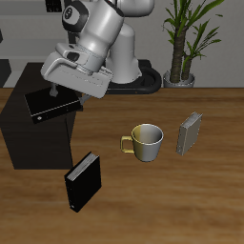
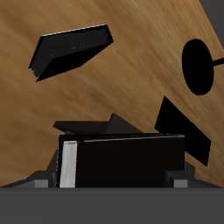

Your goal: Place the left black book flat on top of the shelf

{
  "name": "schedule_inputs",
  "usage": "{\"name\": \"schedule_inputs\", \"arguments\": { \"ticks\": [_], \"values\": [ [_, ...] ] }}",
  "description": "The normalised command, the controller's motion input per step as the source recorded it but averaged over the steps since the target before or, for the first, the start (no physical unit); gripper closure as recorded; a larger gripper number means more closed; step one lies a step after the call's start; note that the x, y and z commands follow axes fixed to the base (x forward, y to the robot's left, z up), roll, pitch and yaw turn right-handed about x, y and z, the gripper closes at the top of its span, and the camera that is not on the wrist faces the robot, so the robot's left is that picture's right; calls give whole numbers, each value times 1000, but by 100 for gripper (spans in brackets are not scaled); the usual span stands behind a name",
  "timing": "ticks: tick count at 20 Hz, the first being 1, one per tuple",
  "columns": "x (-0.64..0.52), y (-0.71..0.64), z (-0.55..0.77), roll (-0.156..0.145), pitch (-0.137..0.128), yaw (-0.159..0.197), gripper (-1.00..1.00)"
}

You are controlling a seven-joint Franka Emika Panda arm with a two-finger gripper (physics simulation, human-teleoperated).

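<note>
Black book [image 1: 50, 104] atop shelf [image 1: 29, 143]

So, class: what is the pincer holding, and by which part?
The pincer grips the slim black hardcover book by one edge, above the black cabinet.

left black book [image 1: 50, 104] over the shelf [image 1: 33, 138] top; second black book [image 1: 83, 181] before shelf; mug [image 1: 146, 142], grey book [image 1: 191, 132] beside shelf.
</note>
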Motion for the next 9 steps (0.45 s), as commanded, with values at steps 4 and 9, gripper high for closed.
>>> {"name": "schedule_inputs", "arguments": {
  "ticks": [4, 9],
  "values": [
    [-34, 359, 92, 62, 9, -41, -100],
    [-89, 171, 82, 55, 9, -31, -100]
  ]
}}
